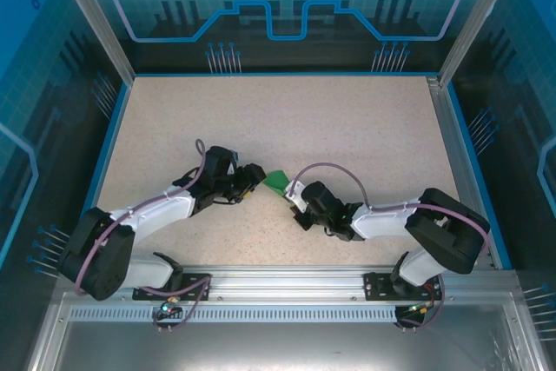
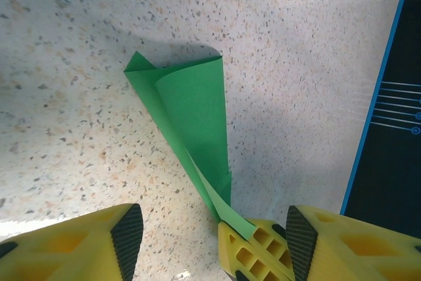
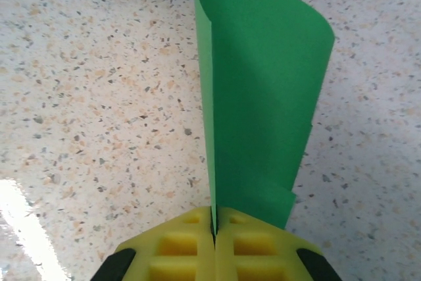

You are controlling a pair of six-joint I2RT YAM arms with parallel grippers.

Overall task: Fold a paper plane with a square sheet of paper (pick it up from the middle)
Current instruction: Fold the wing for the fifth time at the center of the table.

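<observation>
1. Top external: finds the green paper [image 1: 276, 182] near the middle of the speckled table [image 1: 347, 119], between the two arms. Places the left gripper [image 1: 254, 175] just at its 9 o'clock and the right gripper [image 1: 295, 202] at its 5 o'clock, tip against the paper. Cannot tell jaw gaps at this size.
2. Left wrist: shows the left jaws spread wide and holding nothing, with dark pads [image 2: 128, 235] at 7 and 5 o'clock. Shows the right gripper's yellow tip between them at 6 o'clock, pinching the paper's narrow end. Follows the folded paper as it fans out toward 11 o'clock, its top layer curling and a shadow on the table beyond its wide end.
3. Right wrist: shows yellow fingers [image 3: 177, 245] pressed together at 6 o'clock, clamped on the paper's lower edge. Shows the paper standing up toward 12 o'clock, with a straight crease on its left and a loose flap bowing out toward 1 o'clock.
</observation>
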